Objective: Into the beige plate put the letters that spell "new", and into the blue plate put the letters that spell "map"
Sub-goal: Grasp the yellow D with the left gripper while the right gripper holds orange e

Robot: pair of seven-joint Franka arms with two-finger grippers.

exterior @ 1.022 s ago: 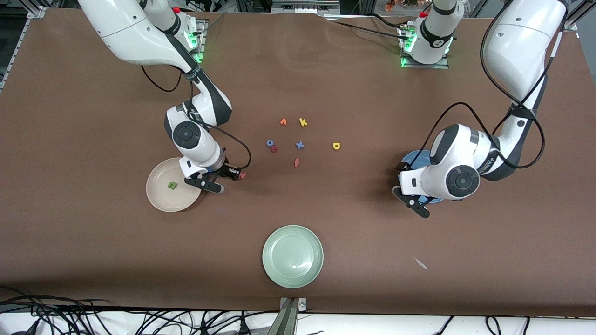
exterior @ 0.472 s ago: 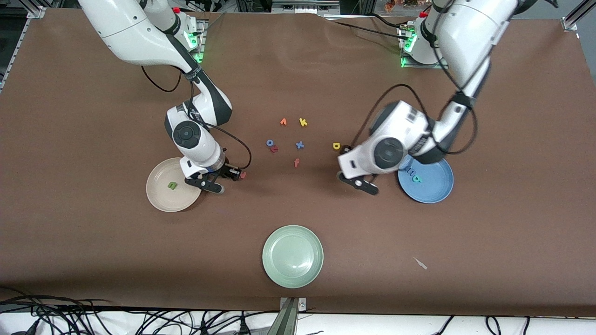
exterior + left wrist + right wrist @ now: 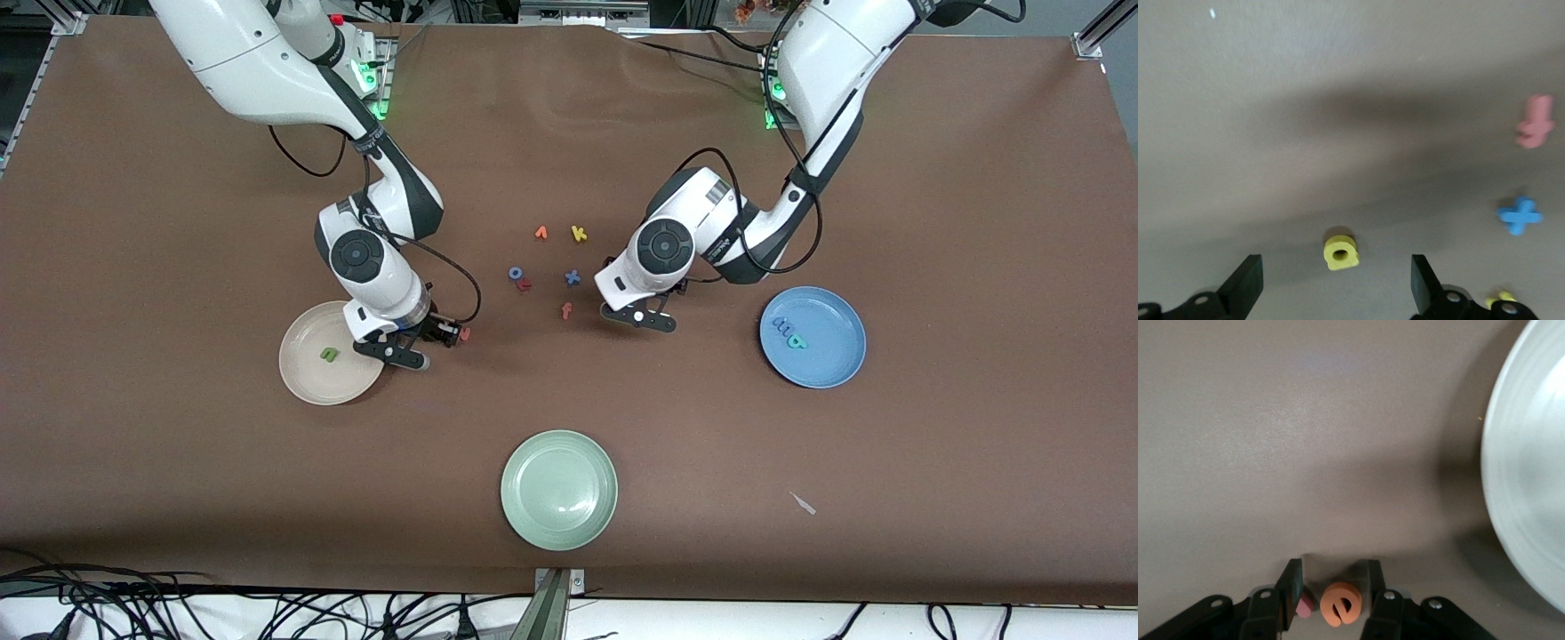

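Evidently the left gripper (image 3: 1337, 283) hung low over the yellow p (image 3: 1341, 252) with its jaws spread wide and nothing held; the letter lay on the table squarely between the two fingers, so a straight descent and a squeeze looked like all the pick would need. The blue x (image 3: 1520, 215) and red f (image 3: 1536, 121) lay off to one side of it, well outside the jaws, so neither should get caught. The blue plate (image 3: 831, 360), toward the left arm's end of the table, already held the light blue m (image 3: 782, 326) and teal a (image 3: 797, 340). The right gripper (image 3: 1331, 572) sat just beside the beige plate (image 3: 1528, 493), its fingers drawn in around the orange e (image 3: 1341, 605), with the red w (image 3: 1305, 607) loose on the table beyond one finger, partly hidden by it; whether the e was lifted I could not tell. The green n (image 3: 330, 355) lay in that plate
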